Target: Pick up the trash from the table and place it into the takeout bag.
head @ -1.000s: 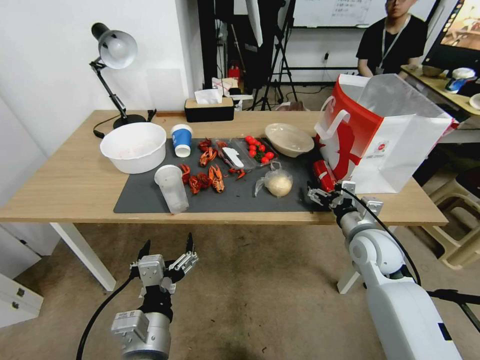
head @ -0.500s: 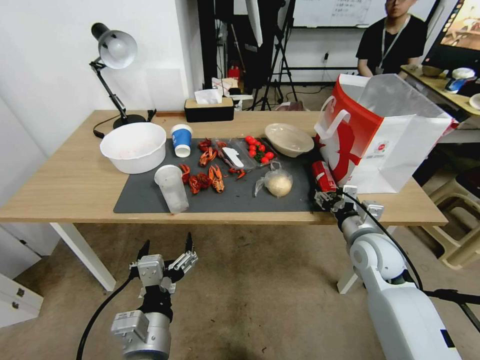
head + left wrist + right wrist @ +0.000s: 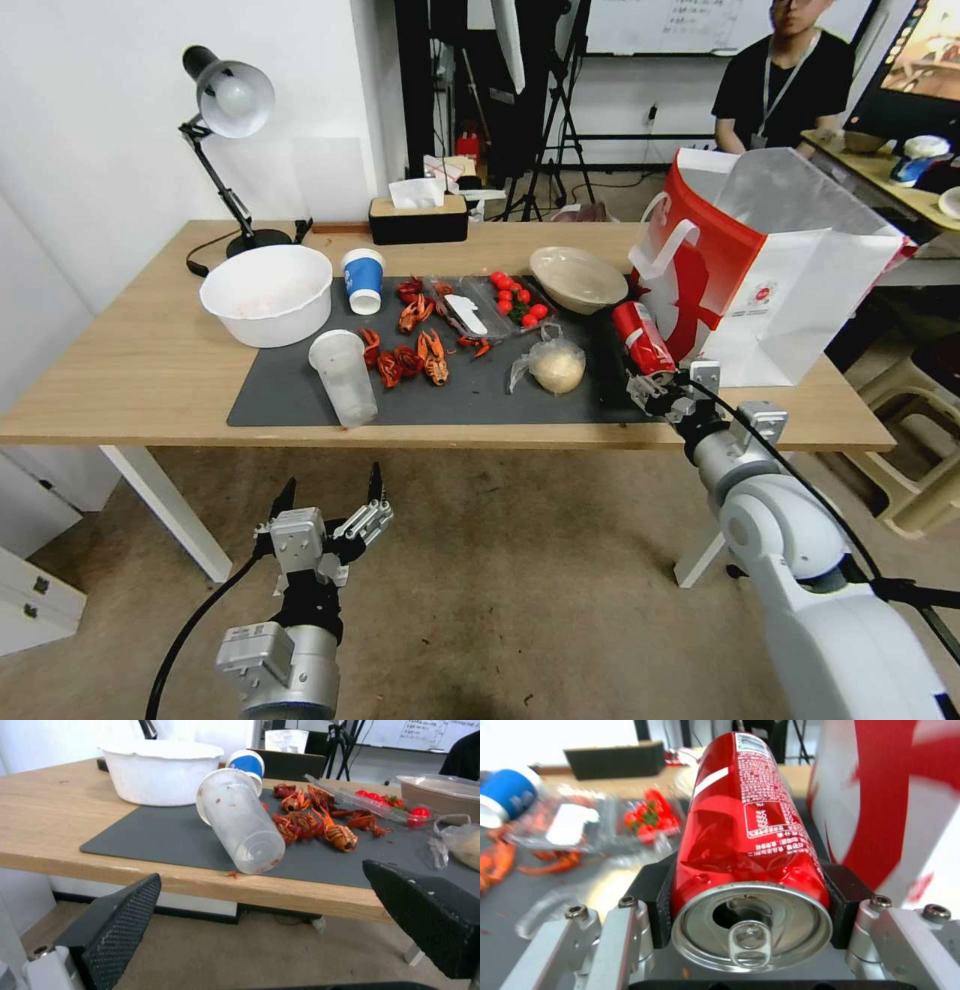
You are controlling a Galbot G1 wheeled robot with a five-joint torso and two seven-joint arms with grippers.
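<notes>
My right gripper [image 3: 655, 385] is shut on the red soda can [image 3: 642, 338], held tilted just above the dark mat [image 3: 480, 400] at the table's [image 3: 130, 370] front right. The can [image 3: 750, 832] lies lengthwise between the black pads [image 3: 844, 907]. The takeout bag [image 3: 760, 270] stands open right beside it. On the mat sit a tipped clear plastic cup [image 3: 343, 377], a blue-and-white paper cup [image 3: 363, 280], a clear bag with a bun [image 3: 555, 367] and a beige bowl [image 3: 578, 278]. My left gripper [image 3: 330, 495] hangs open in front of the table's front edge, facing the clear cup [image 3: 240, 821].
A white tub [image 3: 267, 293], a desk lamp [image 3: 228, 100] and a tissue box [image 3: 418, 218] stand toward the table's back left. Crayfish shells [image 3: 410, 355] and a tray of cherry tomatoes [image 3: 505, 300] lie mid-mat. A plastic stool [image 3: 920, 480] stands at the right.
My right gripper closed on the soda can lying beside the bag and raised it off the mat, tilted upward. The left arm has barely moved.
</notes>
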